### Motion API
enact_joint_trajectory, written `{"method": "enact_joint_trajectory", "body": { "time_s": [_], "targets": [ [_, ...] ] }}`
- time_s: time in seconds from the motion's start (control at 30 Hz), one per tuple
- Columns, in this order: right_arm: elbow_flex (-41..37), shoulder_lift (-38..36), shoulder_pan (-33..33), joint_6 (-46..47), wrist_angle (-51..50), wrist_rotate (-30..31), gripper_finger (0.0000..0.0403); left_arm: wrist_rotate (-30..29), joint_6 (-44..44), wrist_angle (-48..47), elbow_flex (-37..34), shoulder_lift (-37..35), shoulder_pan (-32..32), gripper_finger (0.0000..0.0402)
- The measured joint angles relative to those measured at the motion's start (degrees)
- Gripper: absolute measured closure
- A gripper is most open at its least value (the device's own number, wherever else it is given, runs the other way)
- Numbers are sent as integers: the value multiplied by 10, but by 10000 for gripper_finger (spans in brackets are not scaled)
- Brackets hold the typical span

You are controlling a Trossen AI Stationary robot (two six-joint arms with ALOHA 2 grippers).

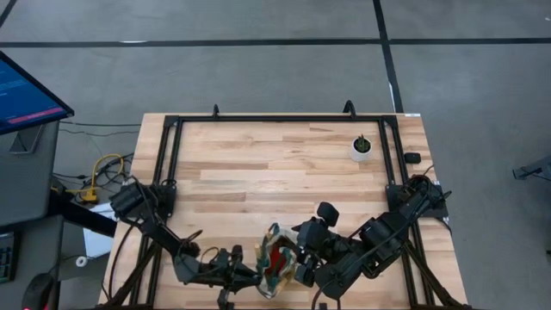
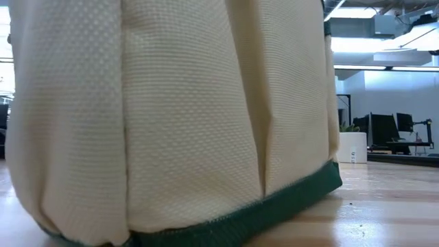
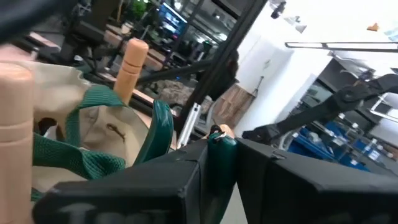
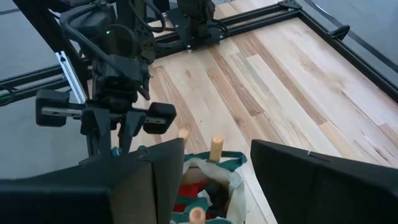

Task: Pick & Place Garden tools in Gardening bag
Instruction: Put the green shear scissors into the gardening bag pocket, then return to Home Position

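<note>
The gardening bag point(image 1: 277, 260) stands at the bottom centre of the high view, on the near edge of the tabletop point(image 1: 275, 164), with wooden tool handles point(image 4: 216, 149) poking up from its red inside. My left claw point(image 1: 245, 266) sits against its left side, fingers nearly closed on a green carry handle point(image 3: 221, 168) at the bag's rim. My right claw point(image 1: 303, 258) hovers over its right side, jaws partly apart and empty.
</note>
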Motion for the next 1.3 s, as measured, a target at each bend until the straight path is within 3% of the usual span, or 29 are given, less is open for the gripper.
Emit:
{"method": "enact_joint_trajectory", "body": {
  "time_s": [0.23,0.4,0.77,1.0,1.3],
  "targets": [
    [0,0,-1,-1,0,0,223,-10,-45,-3,0,-1,12,341],
    [0,0,-5,-5,1,0,223,25,-60,-9,-1,-1,19,310],
    [0,0,-6,-6,1,0,223,81,-73,-5,-1,-6,16,203],
    [0,0,-6,-5,2,0,223,141,-65,-67,-2,-82,8,170],
    [0,0,-6,-4,22,0,223,140,-42,-210,-2,-201,-5,174]
  ]
}}
